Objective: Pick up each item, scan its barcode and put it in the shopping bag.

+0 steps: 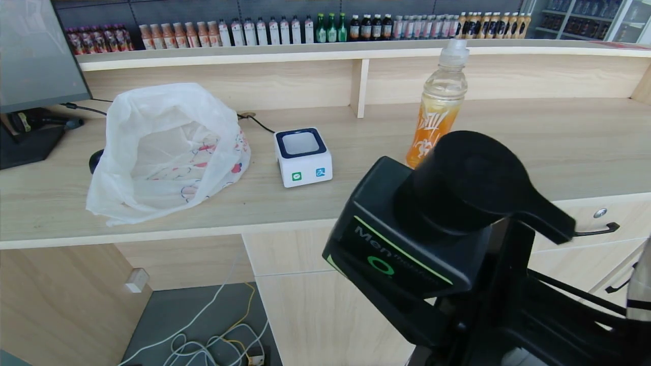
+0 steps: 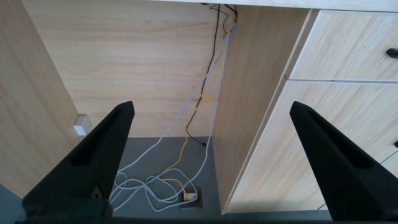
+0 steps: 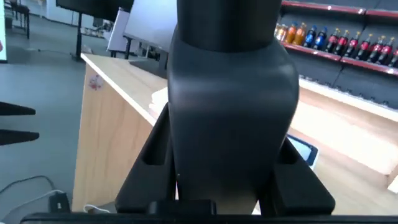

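right gripper (image 3: 224,186) grips black square pump bottle (image 1: 407,244), pump end up | white box scanner (image 1: 303,156) ahead-left of it | left gripper (image 2: 211,109) spread, empty

Shop: rows of drinks (image 1: 325,29), checkout counter (image 1: 559,147), barcode scanner (image 1: 303,156).

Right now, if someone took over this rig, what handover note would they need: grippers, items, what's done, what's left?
Left gripper: open, empty, low before the cabinet front.
Right gripper: shut on the black plastic pump bottle, held in front of the wooden counter.
On the counter: white plastic shopping bag at the robot's left, mouth open; white cube scanner beside it; clear bottle of orange drink upright, further right.
Done: pump bottle picked up; whether it was scanned cannot be told.
Left: scan and bag it, then the orange drink.
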Controlling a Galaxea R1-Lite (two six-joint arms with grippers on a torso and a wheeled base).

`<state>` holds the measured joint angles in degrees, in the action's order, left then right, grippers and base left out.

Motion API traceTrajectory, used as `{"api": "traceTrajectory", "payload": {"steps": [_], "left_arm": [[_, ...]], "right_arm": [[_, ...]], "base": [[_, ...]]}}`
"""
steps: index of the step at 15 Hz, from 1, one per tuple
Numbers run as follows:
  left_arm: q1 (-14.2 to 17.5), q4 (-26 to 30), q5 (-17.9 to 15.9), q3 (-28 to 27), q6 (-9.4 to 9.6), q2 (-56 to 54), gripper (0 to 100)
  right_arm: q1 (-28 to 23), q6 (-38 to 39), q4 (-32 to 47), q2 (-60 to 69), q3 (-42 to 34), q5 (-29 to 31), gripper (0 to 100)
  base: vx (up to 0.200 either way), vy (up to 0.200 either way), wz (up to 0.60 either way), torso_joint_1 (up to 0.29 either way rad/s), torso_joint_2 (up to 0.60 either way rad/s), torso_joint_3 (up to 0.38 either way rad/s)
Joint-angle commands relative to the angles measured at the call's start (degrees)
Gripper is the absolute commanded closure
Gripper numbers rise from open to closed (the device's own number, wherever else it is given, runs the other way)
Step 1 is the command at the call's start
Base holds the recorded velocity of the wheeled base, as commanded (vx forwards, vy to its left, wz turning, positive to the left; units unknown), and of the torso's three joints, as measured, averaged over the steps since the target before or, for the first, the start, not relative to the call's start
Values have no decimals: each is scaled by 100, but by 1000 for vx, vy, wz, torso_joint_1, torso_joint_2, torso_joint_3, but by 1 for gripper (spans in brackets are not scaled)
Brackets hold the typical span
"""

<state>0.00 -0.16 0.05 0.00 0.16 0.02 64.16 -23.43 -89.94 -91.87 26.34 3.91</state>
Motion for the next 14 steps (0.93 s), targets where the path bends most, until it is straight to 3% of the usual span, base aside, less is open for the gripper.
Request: {"api": "traceTrajectory", "payload": {"steps": [1, 5, 9, 12, 14], "left_arm": [[0, -2, 4, 0, 2, -2, 0], [0, -2, 4, 0, 2, -2, 0], [0, -2, -5, 0, 2, -2, 0], [0, -2, -5, 0, 2, -2, 0], [0, -2, 4, 0, 2, -2, 0]], "right_arm": [[-9, 225, -6, 20, -42, 110, 100], [-88, 1350, -6, 73, -323, 602, 100], [-765, 1912, -6, 73, -340, 936, 100], [-1353, 1904, -6, -138, 301, 989, 100], [-1450, 1904, -6, -244, 574, 1305, 100]], "base": [[0, 0, 0, 0, 0, 0], [0, 0, 0, 0, 0, 0], [0, 0, 0, 0, 0, 0], [0, 0, 0, 0, 0, 0], [0, 0, 0, 0, 0, 0]]}}
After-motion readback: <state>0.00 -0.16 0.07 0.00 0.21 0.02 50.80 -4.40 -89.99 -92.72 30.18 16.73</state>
